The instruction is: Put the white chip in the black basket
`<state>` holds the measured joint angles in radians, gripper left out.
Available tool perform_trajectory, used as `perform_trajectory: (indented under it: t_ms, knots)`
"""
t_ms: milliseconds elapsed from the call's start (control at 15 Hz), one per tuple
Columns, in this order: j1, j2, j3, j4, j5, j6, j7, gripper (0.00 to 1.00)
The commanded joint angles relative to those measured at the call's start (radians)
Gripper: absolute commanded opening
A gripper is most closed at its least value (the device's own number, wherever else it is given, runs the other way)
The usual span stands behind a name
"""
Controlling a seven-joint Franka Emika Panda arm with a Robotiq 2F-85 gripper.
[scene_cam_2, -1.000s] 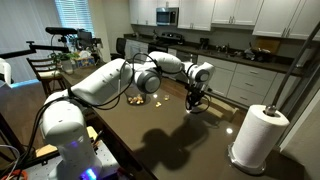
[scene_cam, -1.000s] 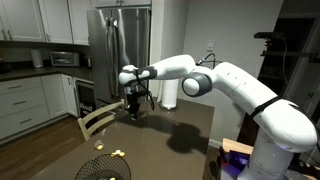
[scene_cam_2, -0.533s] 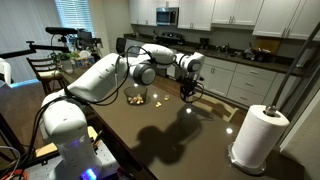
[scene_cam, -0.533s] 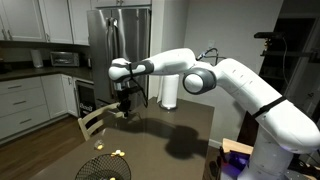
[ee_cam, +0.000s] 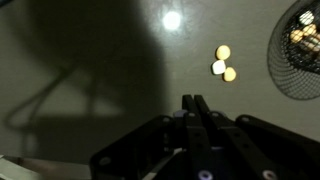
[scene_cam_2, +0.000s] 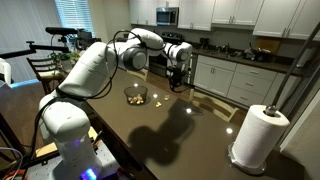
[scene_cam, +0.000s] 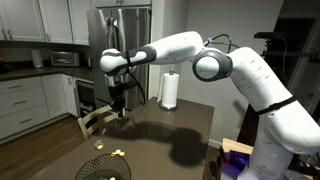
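Gripper [ee_cam: 195,108] clenched, fingers pressed together, nothing visible between them, hovering over the dark table [ee_cam: 90,60]. White chip [ee_cam: 217,67] lies on the table among two pale-yellow bits [ee_cam: 223,52], just outside the black basket [ee_cam: 280,62].

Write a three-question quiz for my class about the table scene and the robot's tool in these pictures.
1. True or false: the round black wire-mesh basket sits on the dark table.
2. In the wrist view, how many small pale round chips lie on the table beside the basket? A two, B three, C five.
3. Fill in: the tool has its jaws ___ (open or shut).
Key: 1 true; 2 B; 3 shut.
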<state>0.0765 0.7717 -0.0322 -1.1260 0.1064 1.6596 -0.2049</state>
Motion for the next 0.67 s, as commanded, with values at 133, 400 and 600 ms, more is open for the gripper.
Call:
perform_trajectory:
  t_ms: [133, 400, 600]
  knots:
    - [0.011, -0.168, 0.084, -0.247, -0.025, 0.045, 0.005, 0.04]
    - [0.033, -0.186, 0.123, -0.308, -0.037, 0.038, -0.013, 0.04]
    - [0.060, -0.176, 0.149, -0.319, -0.062, 0.021, -0.018, 0.04]
